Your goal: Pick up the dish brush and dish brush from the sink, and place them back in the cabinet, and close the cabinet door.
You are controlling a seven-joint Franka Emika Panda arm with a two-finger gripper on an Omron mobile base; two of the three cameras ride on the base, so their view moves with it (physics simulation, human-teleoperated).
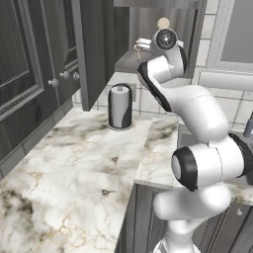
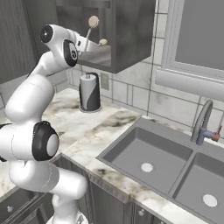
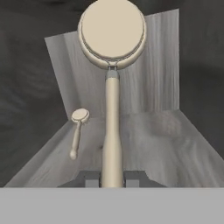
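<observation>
Brush (image 3: 112, 87) upright between hand (image 3: 112, 178) fingers.

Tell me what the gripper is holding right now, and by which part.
The gripper is shut on a dish brush, gripping the lower end of its handle, with the round head pointing into the cabinet.

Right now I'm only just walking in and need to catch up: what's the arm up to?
The gripper is shut on the handle of a dish brush, holding it inside the open cabinet, head pointing away from the hand. The other dish brush already lies on the cabinet shelf. The sink holds no brushes. The cabinet door still stands open, so releasing the brush and closing the door remain.
</observation>
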